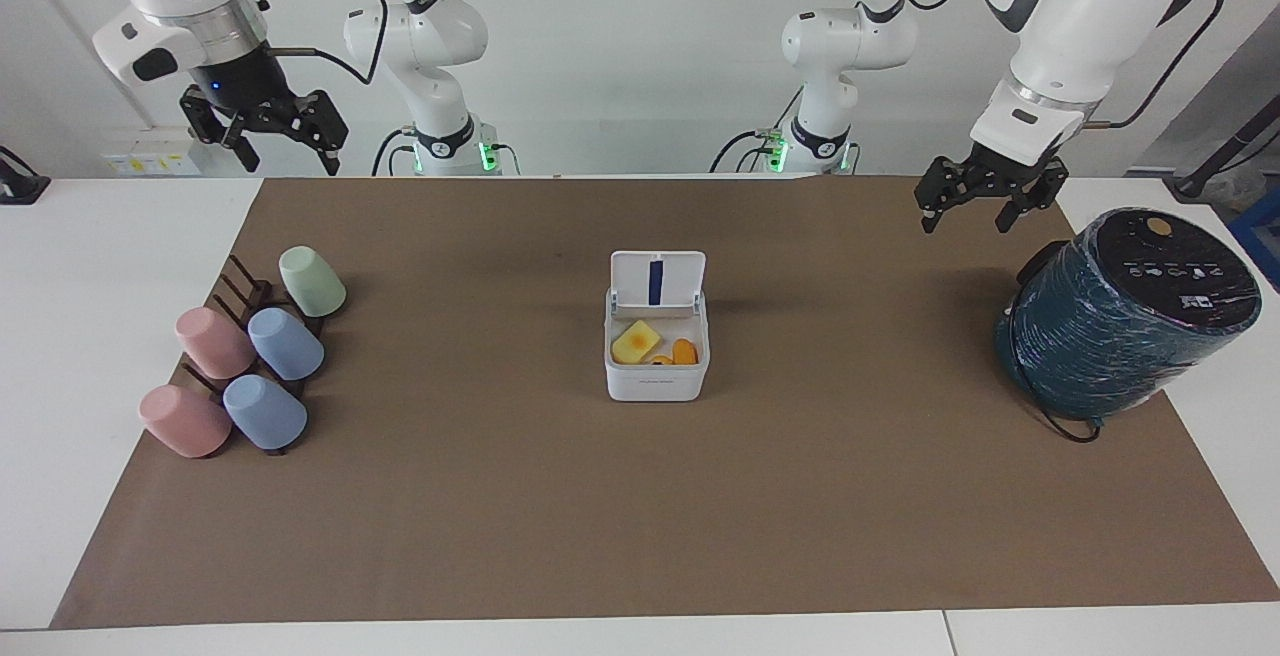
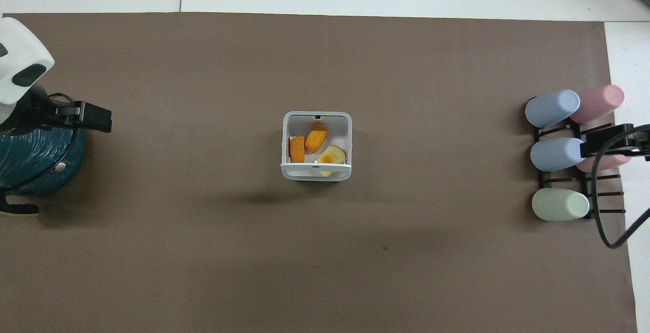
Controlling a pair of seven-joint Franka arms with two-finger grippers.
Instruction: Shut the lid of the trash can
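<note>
White plastic forms the trash can (image 1: 656, 376), a small square box with rounded corners standing on the brown mat (image 1: 640, 516) at the middle of the worktop (image 1: 90, 266), between the two pincers and well apart from each. A short line of print runs along the top of its wall on the side away from the robots; it is too small to read. The lid (image 1: 657, 281) stands upright, hinged at the edge of the can nearest the robots, with its inner face and vertical blue stripe (image 1: 655, 281) turned toward the open box. Inside lie a yellow toast-like piece (image 2: 331, 156) and orange pieces (image 2: 316, 137).

Left pincer (image 1: 968, 214): raised, over the mat edge just beside the dark teal cylindrical appliance (image 1: 1125, 316); fingers spread apart, holding nothing. The appliance has a black top panel with a row of white icons that cannot be read.

Right pincer (image 1: 285, 153): raised, over the end of the worktop above the cup rack (image 1: 240, 296); fingers apart, holding nothing. The rack carries two pink cups (image 1: 213, 342), two blue cups (image 1: 285, 343) and one green cup (image 1: 312, 281), all tilted on their pegs.
</note>
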